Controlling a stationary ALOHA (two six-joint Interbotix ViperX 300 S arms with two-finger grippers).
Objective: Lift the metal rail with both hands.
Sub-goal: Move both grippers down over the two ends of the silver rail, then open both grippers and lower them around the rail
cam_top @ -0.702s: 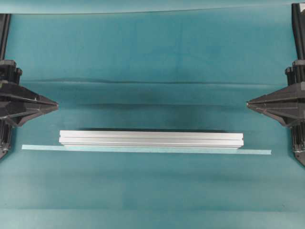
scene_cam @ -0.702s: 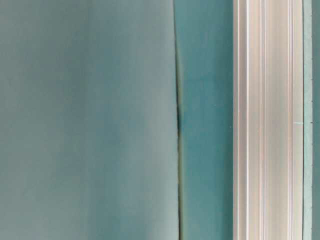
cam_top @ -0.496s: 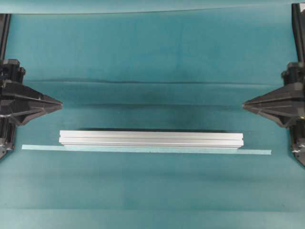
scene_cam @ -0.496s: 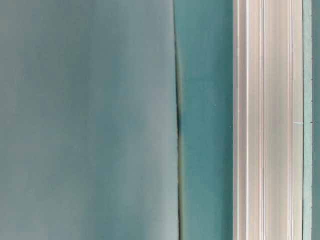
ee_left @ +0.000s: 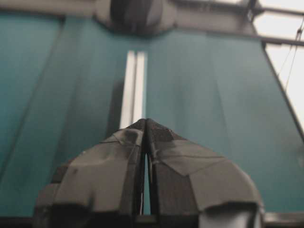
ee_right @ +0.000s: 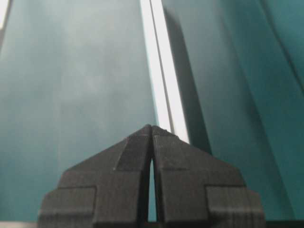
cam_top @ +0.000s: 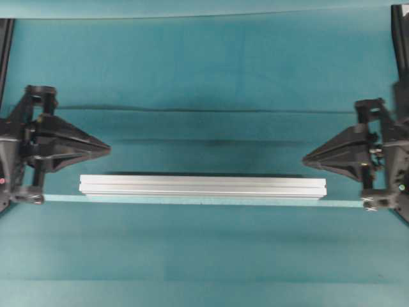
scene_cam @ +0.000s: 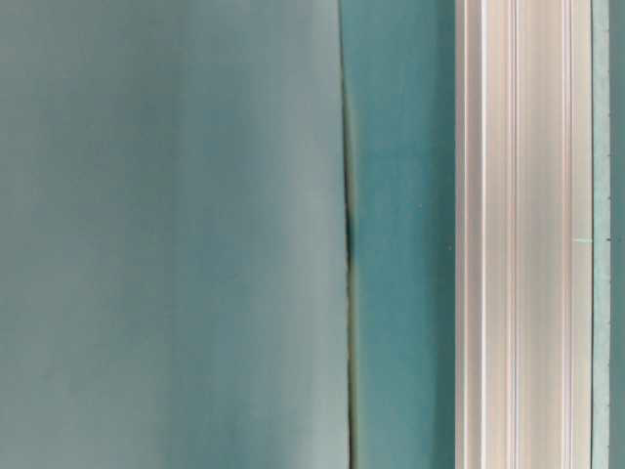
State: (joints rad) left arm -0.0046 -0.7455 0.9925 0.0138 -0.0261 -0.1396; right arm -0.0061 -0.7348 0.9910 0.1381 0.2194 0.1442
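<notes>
Two closed sets of jaws are pointing inward, the left gripper (cam_top: 107,149) and right gripper (cam_top: 305,158) holding nothing, hovering well above and just inward of the ends of the metal rail (cam_top: 202,186) lying on the teal table (cam_top: 204,70).

Metal rail (scene_cam: 518,234) cut off at top and bottom edges in the table-level view, its near end hidden behind the left pincer (ee_left: 145,122), likewise behind the right pincer (ee_right: 151,127), dark blurred shape (ee_left: 135,14) far beyond the left pincer unidentifiable
</notes>
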